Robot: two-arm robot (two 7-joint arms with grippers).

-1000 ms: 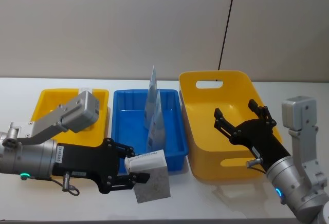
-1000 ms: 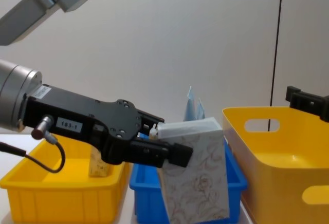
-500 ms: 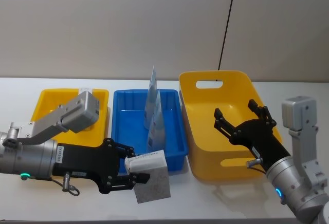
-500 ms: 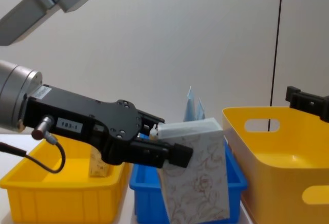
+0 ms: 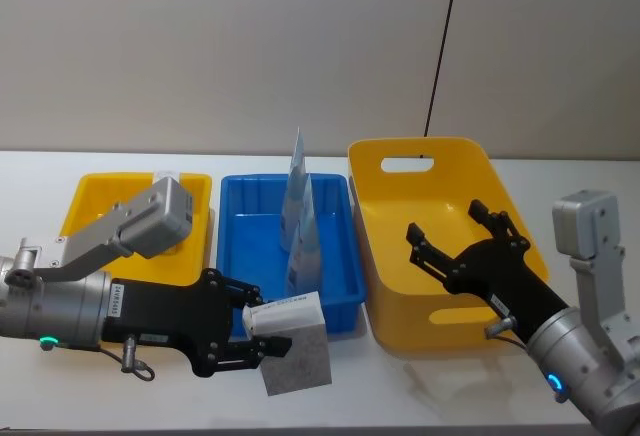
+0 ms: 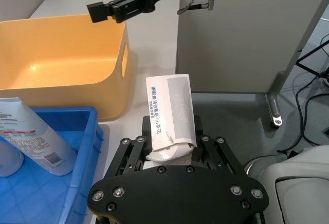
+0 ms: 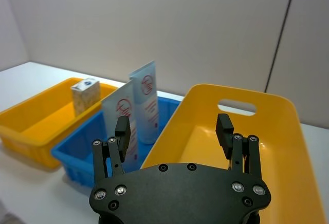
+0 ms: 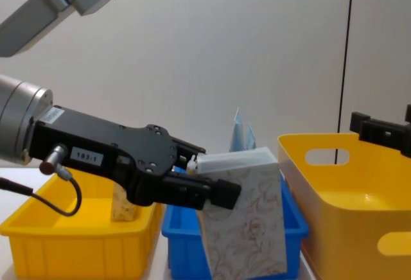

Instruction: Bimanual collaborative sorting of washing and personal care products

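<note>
- White table (image 5: 380, 396) against a plain grey wall, three bins in a row across mid-frame.
- Lower left of centre: left gripper (image 5: 262, 324) clamped on the white top of a marbled carton (image 5: 298, 361), which is tilted in front of the blue bin (image 5: 245, 226).
- Right side: right gripper (image 5: 443, 218) spread wide and empty, above the large yellow bin (image 5: 420, 316).
- Two tubes (image 5: 300, 216) upright in the blue bin.
- Second carton (image 7: 85, 95) in the small yellow bin (image 5: 100, 201), far left.
- Open table along the bottom edge.
</note>
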